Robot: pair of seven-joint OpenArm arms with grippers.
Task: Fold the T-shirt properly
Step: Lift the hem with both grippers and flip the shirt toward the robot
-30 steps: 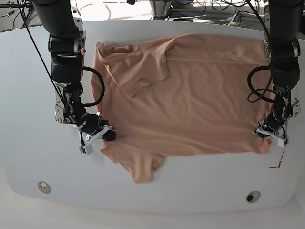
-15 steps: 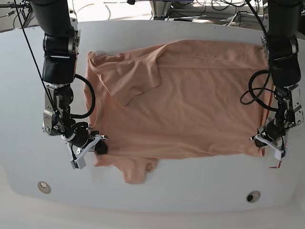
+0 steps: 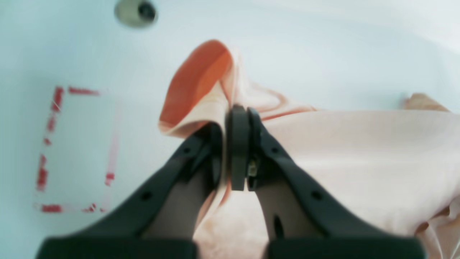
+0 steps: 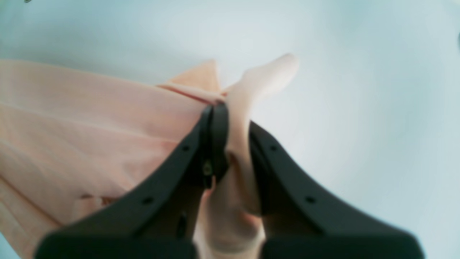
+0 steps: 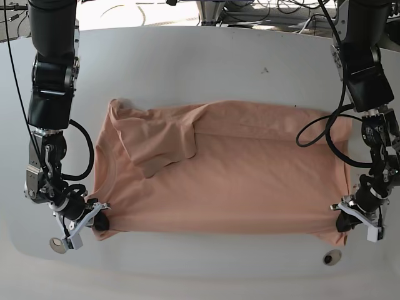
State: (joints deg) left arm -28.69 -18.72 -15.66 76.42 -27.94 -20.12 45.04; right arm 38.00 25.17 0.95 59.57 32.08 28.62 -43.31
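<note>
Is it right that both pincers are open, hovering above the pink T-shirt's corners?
No. Both wrist views show the left pincer and the right pincer shut on the T-shirt, gripping its corners rather than hovering open above them.

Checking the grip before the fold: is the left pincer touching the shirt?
Touching. The left wrist view shows the left pincer shut on a fold of the shirt, cloth pinched between its fingers.

The right arm's black two-fingered gripper (image 4: 230, 118) is clamped on a bunched fold of the soft peach cotton T-shirt (image 4: 90, 133), which spreads away to the left across the smooth white tabletop (image 4: 359, 90); a cloth tip pokes up beyond the fingertips.
</note>
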